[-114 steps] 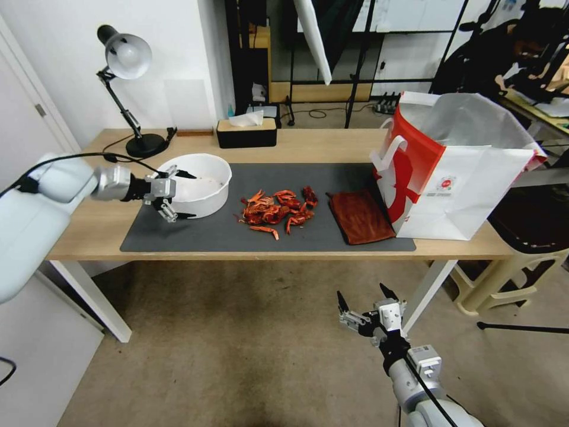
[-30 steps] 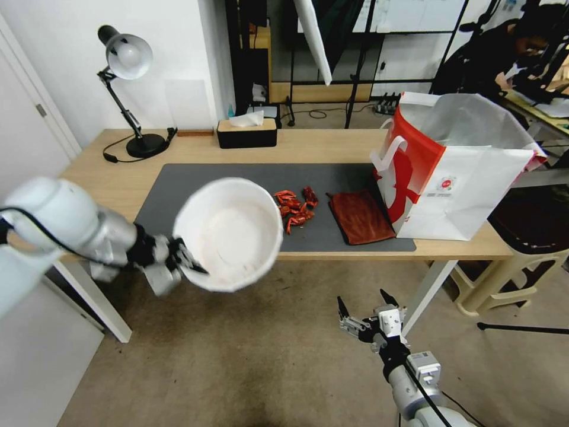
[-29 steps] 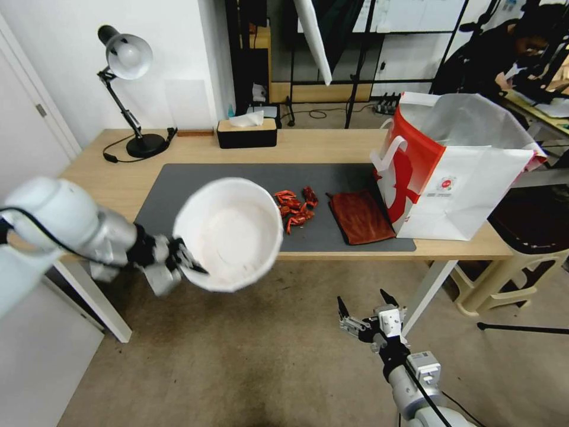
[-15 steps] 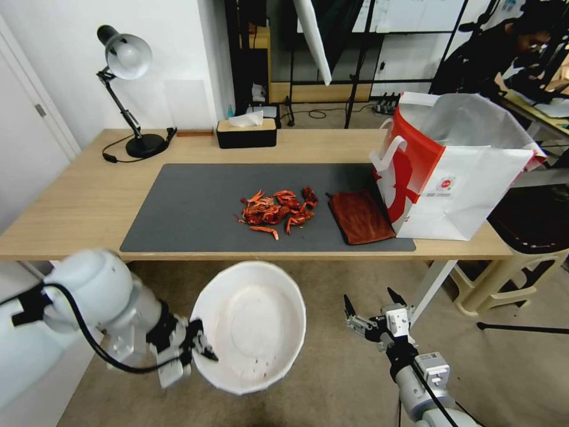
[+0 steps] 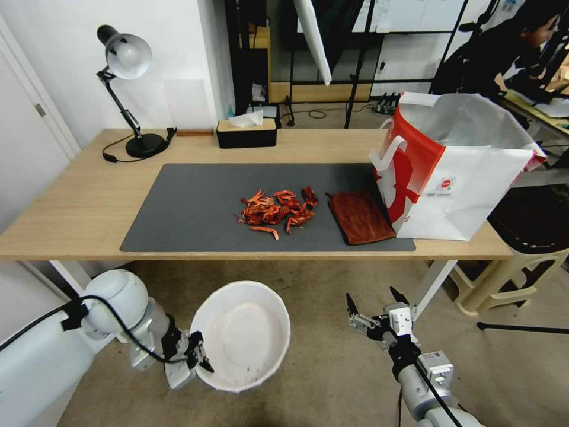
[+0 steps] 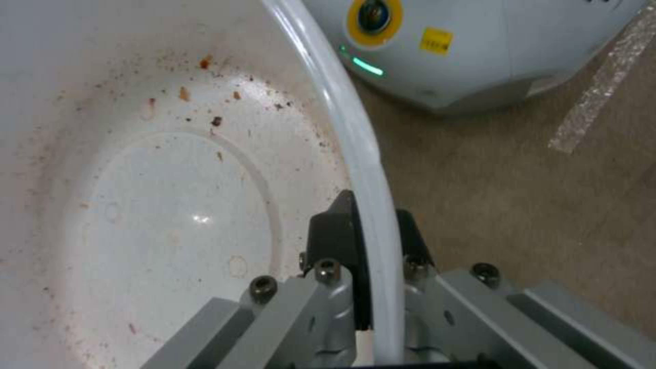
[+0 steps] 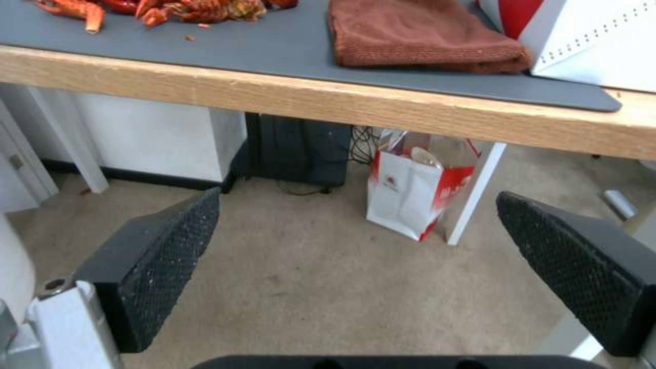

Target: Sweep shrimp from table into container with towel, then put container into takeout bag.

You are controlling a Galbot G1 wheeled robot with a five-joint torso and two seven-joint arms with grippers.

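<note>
Left gripper (image 5: 198, 359) first: it's clamped on the rim of the container (image 5: 242, 335), one finger inside the wall and one outside, as the left wrist view shows plainly (image 6: 362, 256). The white bowl hangs below the table's front edge, out over the carpet, mouth tipped up toward the head camera. Inside it (image 6: 157, 205), nothing but reddish specks and stains on the white plastic. No shrimp in there.

Over to the right gripper (image 5: 376, 311), also below the table's front edge, hovering above the floor beneath the towel's end of the mat. Its pads (image 7: 164, 261) are spread wide apart with nothing between them.

Up on the table (image 5: 89, 201), the shrimp (image 5: 275, 210) sit heaped on the dark mat (image 5: 189, 207), loose and unswept. Just beside the pile, toward the bag, the towel (image 5: 360, 215) lies flat on the mat, untouched. The takeout bag (image 5: 462, 166) stands upright at that far end of the table, mouth open, its base overlapping the mat's corner.

So where does the job stand? By my read, early days: the bowl is in hand and seemingly being set to catch under the edge, but the sweep hasn't begun, and bagging is well off.

Writing? The bag carries a small round logo (image 5: 446, 182), too small to read. A black tissue box (image 5: 246, 131) and a desk lamp (image 5: 127, 89) sit along the table's back edge.
</note>
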